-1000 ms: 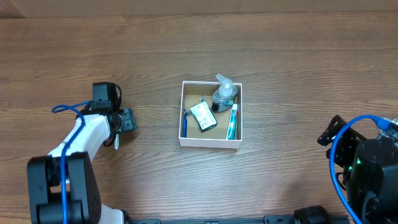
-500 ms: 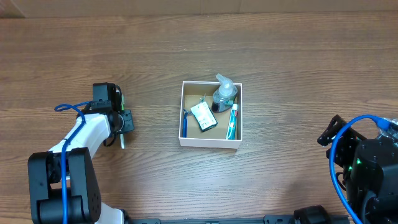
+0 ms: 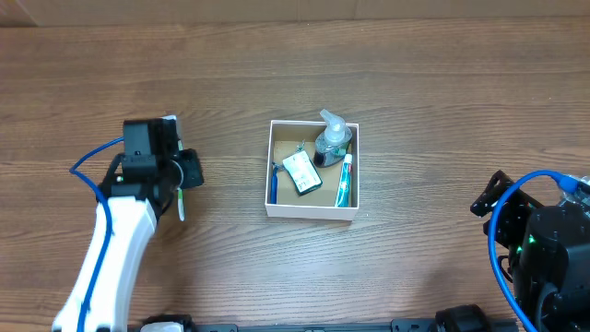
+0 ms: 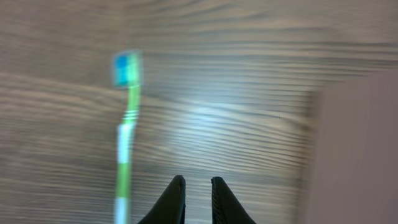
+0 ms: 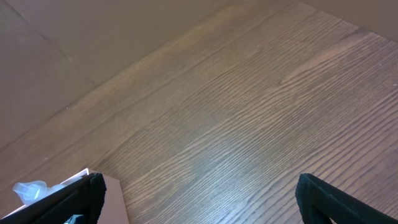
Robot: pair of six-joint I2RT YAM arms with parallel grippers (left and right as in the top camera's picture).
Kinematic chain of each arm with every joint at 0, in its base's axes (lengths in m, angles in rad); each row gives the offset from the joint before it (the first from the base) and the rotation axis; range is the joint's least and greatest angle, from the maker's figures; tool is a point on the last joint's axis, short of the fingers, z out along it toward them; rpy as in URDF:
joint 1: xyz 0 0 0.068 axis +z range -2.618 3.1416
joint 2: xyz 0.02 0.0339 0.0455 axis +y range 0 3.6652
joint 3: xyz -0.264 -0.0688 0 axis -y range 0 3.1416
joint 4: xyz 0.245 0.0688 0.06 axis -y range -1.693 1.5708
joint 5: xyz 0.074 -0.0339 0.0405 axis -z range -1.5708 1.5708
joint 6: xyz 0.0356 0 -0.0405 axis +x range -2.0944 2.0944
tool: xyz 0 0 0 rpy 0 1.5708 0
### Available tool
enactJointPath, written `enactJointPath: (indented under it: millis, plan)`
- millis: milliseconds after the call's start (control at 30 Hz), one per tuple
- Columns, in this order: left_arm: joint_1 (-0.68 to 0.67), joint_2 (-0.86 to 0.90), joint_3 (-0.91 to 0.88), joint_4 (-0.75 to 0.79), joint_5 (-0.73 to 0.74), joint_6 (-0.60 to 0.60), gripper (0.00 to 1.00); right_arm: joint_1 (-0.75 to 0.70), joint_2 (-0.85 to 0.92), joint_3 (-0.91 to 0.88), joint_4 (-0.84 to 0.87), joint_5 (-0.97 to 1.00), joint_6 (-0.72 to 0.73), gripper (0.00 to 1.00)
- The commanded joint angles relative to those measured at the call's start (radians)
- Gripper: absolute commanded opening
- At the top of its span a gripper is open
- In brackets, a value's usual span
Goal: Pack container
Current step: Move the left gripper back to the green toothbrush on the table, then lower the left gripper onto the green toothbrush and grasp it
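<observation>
1. Left wrist view: the left gripper's (image 4: 196, 180) two dark fingers stand almost together, with only a narrow slit between them and nothing in it, over bare wood.
2. Just left of those fingers a toothbrush (image 4: 126, 143) lies flat on the table (image 3: 415, 74). It has a green and white handle and a blue bristle head at the top of the view. It is blurred, and the fingers do not touch it.
3. A pale blurred shape (image 4: 354, 155) fills the right edge of that view; I cannot tell what it is.
4. From overhead, the toothbrush lies beneath the left gripper and well apart from the container (image 3: 311, 211), which is to its right.
5. The right gripper's (image 5: 199, 183) fingers are spread wide, one at each lower corner of the right wrist view. Only bare table shows between them.
6. The container sits upright at the middle of the table, open-topped, with white walls and a brown inside, well apart from both grippers.
7. Inside it, a clear pump bottle (image 3: 332, 141) stands in the far right corner and a toothpaste tube (image 3: 344, 181) lies along the right wall. A white packet (image 3: 301, 172) lies tilted in the middle, and a blue-handled item (image 3: 273, 186) lies by the left wall.
8. The right arm (image 3: 544, 249) sits at the near right corner.
</observation>
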Motion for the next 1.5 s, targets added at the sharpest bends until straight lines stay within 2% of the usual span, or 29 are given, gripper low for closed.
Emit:
enactJointPath:
  millis: [0,133,167,233,267,367,600,867,967,1033,1100,1200,1467]
  plan:
    - [-0.095,-0.141,0.026,-0.029,-0.035,-0.092,0.29,-0.004,-0.001,0.015,0.005,0.017,0.004,1.00]
    - [-0.103,-0.179,0.026,-0.031,-0.210,-0.107,0.45,-0.004,-0.001,0.015,0.005,0.017,0.004,1.00]
    - [-0.095,-0.175,0.025,-0.031,-0.232,-0.107,0.49,-0.004,-0.001,0.015,0.005,0.017,0.004,1.00]
    - [-0.078,-0.151,0.025,-0.031,-0.253,-0.106,0.64,-0.004,-0.001,0.015,0.005,0.017,0.004,1.00]
    - [-0.068,-0.125,0.025,-0.029,-0.253,-0.107,0.66,-0.004,-0.001,0.015,0.005,0.017,0.004,1.00]
    - [-0.049,-0.025,0.024,-0.012,-0.243,-0.106,0.68,-0.004,-0.001,0.015,0.005,0.017,0.004,1.00]
    - [-0.008,0.285,0.024,0.151,-0.235,-0.077,0.66,-0.004,-0.001,0.015,0.005,0.017,0.004,1.00]
    - [0.040,0.434,0.024,0.242,-0.200,-0.063,0.68,-0.004,-0.001,0.015,0.005,0.017,0.004,1.00]
    - [0.045,0.496,0.024,0.268,-0.142,-0.024,0.63,-0.004,-0.001,0.015,0.005,0.017,0.004,1.00]
    - [0.045,0.508,0.024,0.266,-0.143,-0.024,0.51,-0.004,-0.001,0.015,0.005,0.017,0.004,1.00]
    - [0.045,0.504,0.024,0.263,-0.144,-0.024,0.32,-0.004,-0.001,0.015,0.005,0.017,0.004,1.00]
    - [0.045,0.486,0.026,0.262,-0.147,-0.024,0.15,-0.004,-0.001,0.015,0.005,0.017,0.004,1.00]
    - [0.044,0.375,0.026,0.228,-0.150,-0.024,0.17,-0.004,-0.001,0.015,0.005,0.017,0.004,1.00]
